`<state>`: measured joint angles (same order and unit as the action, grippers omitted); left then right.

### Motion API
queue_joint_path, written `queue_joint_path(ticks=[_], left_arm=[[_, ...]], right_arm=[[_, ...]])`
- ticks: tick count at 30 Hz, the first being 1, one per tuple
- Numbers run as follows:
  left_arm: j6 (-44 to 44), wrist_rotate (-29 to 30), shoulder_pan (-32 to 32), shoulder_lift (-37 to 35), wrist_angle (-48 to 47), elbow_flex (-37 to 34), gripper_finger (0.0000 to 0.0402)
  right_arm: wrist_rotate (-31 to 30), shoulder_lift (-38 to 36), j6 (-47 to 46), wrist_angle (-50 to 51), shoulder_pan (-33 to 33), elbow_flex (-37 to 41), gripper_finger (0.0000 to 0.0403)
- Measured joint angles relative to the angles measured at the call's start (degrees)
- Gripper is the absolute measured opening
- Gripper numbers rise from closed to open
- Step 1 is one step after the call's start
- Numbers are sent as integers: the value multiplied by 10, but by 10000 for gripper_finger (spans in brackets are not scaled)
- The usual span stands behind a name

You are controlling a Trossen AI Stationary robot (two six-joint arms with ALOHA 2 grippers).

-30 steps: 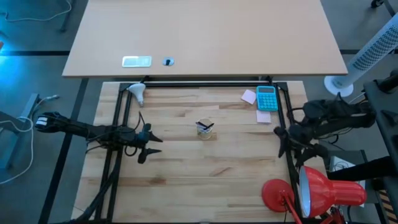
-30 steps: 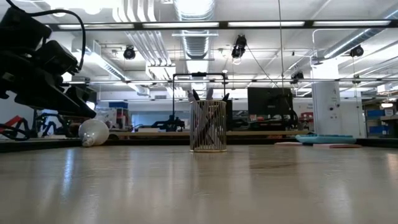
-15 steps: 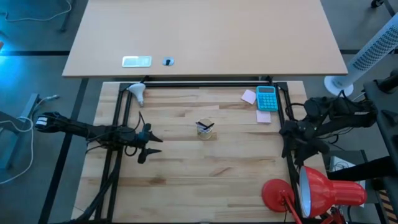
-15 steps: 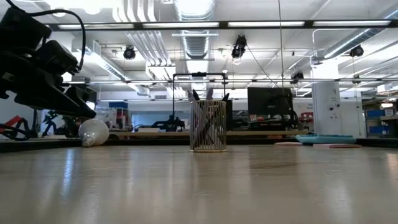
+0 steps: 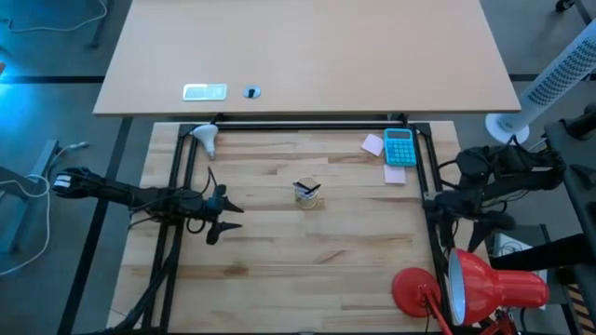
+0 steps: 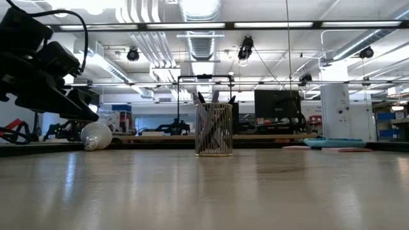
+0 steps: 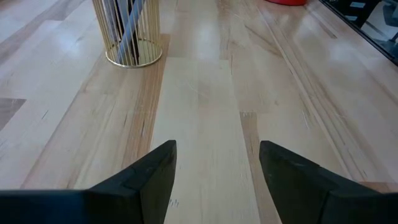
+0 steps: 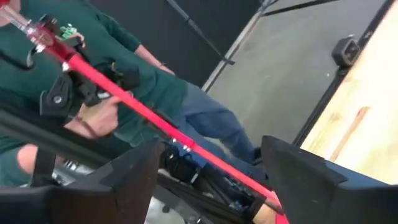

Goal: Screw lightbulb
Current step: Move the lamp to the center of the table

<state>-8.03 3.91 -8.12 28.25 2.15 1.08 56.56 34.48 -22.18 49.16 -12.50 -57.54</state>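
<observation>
**Bulb waits in the far corner, both claws empty**

From above, the lightbulb [image 5: 205, 139] lies on its side at the far left corner of the table [image 5: 279, 251], just beside the black frame rail, nothing touching it. The left gripper [image 5: 226, 223] hovers well apart from it, nearer the middle of the left half, fingers spread and holding nothing. Its own wrist camera confirms that: two dark fingers [image 7: 149, 177] parted over bare wood, with the gold wire pen holder [image 7: 127, 31] ahead.

The low camera gives something the overhead cannot: the bulb [image 6: 96, 136] resting on the tabletop, base toward the camera, with the left arm's dark bulk [image 6: 38, 64] hanging above and in front of it. The pen holder [image 6: 214, 130] stands upright mid-table.

Over on the right, the right gripper [image 5: 433, 207] sits at the table's right edge, beyond the frame rail, above the red desk lamp [image 5: 484, 284]. Its wrist view shows released fingers [image 8: 124, 180] framing the lamp's red arm [image 8: 124, 102] and a person in a green top [image 8: 87, 50] beyond the table. A teal calculator [image 5: 399, 146] and sticky notes [image 5: 373, 144] lie at far right.
</observation>
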Motion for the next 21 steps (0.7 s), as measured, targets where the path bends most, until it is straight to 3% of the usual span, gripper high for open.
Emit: queue_joint_path(ticks=[9, 21], left_arm=[[0, 0, 0, 0, 0, 0, 222], [0, 0, 0, 0, 0, 0, 222]], right_arm=[[-78, 18, 73, -41, -56, 10, 268], [-107, 40, -5, -327, -241, 139, 267]])
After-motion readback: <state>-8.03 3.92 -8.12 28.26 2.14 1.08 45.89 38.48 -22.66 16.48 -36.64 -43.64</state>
